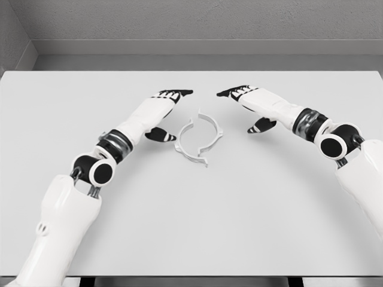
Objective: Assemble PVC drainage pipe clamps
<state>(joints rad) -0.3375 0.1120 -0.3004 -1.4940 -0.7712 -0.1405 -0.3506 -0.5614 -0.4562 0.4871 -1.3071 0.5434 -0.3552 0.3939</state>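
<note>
Nearest the camera, both white arms come in from the lower corners over the pale table point(191, 239). No brand, label or writing can be read anywhere. Further in, two white clamp halves point(198, 139) lie on the table near its middle, facing each other to form a rough ring, between the two hands. The left robot hand point(169, 104) hovers just left of them, fingers extended, holding nothing. The right robot hand point(245, 98) is likewise extended and empty, to their right.
</note>
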